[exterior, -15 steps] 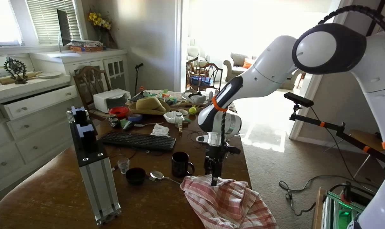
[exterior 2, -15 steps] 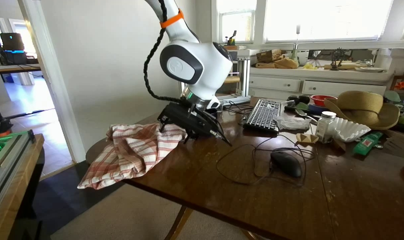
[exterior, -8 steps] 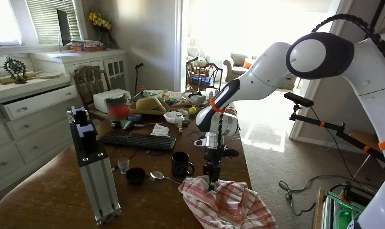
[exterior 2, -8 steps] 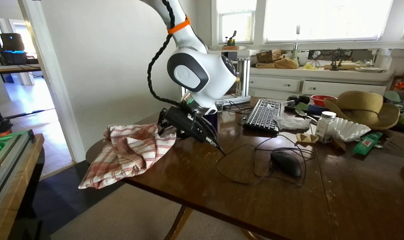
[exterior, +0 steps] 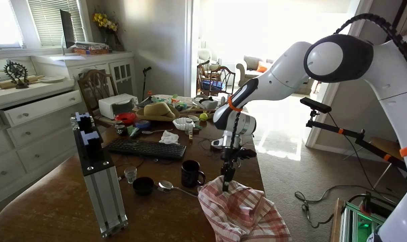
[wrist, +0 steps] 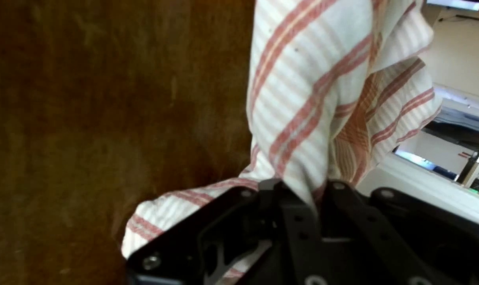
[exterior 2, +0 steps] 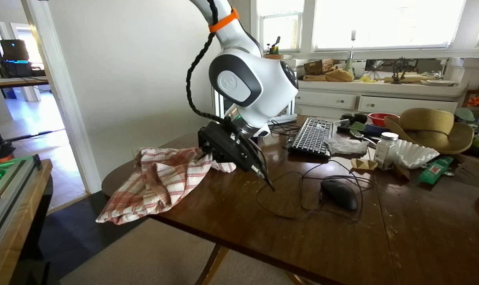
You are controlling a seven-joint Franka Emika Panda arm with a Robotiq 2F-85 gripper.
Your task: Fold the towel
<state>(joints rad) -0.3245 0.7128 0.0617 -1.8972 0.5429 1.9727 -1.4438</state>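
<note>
A crumpled red-and-white striped towel [exterior: 247, 215] lies at the table's corner in both exterior views, one part hanging past the edge. My gripper [exterior: 226, 186] points down into its upper side and is shut on a pinched fold. In the wrist view the towel [wrist: 302, 95] rises in a bunched ridge that runs in between the dark fingers [wrist: 298, 221]. Another flap of cloth spreads out at lower left there, beside the gripper. From a different angle, the towel [exterior 2: 156, 186] shows a small end poking out beyond the gripper. The fingertips are buried in cloth.
A black mug [exterior: 190, 173] stands close to the towel, and a spoon [exterior: 166, 185] has its handle reaching toward the cloth. Further off are a small dark bowl [exterior: 143, 186], a glass [exterior: 130, 174], a keyboard [exterior: 146, 148], a metal frame [exterior: 106, 198] and a mouse [exterior 2: 339, 194].
The gripper went down into the towel, closed on a fold, and has since risen slightly. The grasped part of the towel has been pulled up and shifted along with it.
</note>
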